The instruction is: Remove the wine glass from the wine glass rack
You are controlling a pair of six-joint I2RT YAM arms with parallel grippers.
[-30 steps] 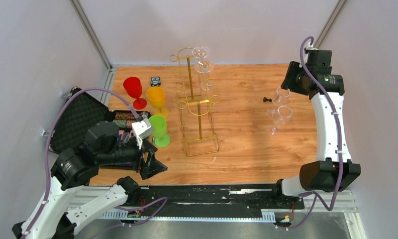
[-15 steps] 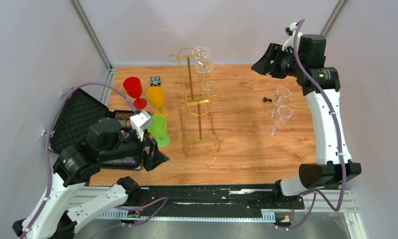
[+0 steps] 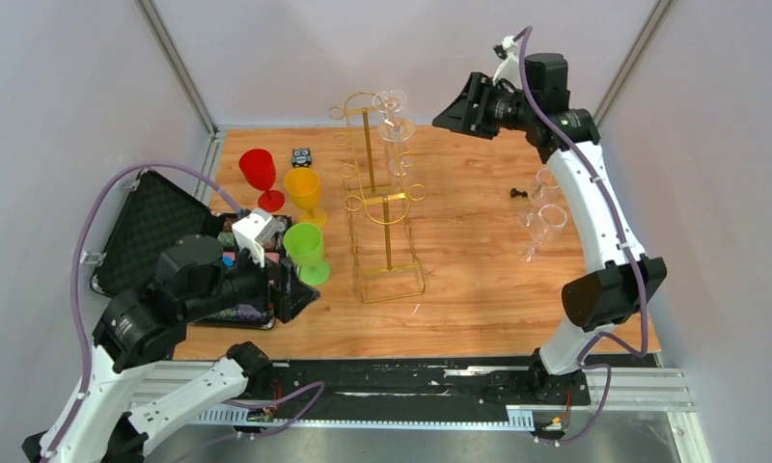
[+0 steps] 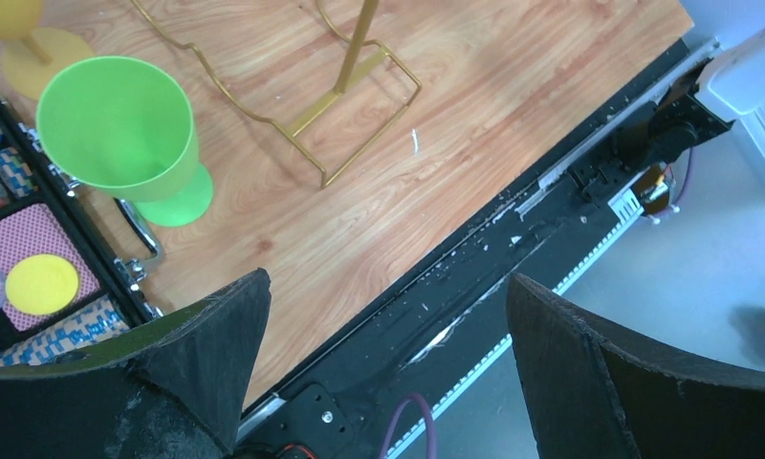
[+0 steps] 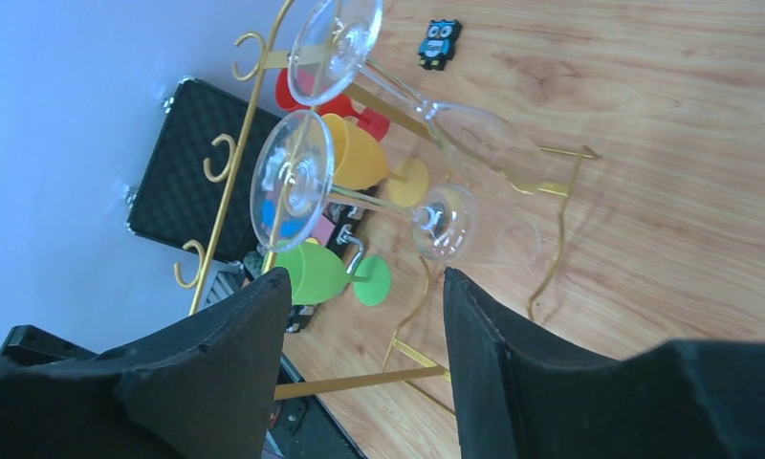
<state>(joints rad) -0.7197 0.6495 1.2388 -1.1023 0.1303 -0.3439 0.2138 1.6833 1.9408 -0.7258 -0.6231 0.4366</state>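
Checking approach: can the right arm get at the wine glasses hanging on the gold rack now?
Probably yes: the right gripper, jaws apart, faces the hanging wine glasses with nothing between.

Seen from above, the left arm (image 3: pixel 136 323) at seven o'clock and the right arm (image 3: pixel 594 207) at four o'clock share one build: slim white shell links between bulky black joint housings. A purple cable (image 3: pixel 78 289) loops loosely along each arm. A white block (image 3: pixel 252 231), possibly the wrist camera housing, tops the left wrist. The jaws are black, wedge-shaped and rough-surfaced in both wrist views.
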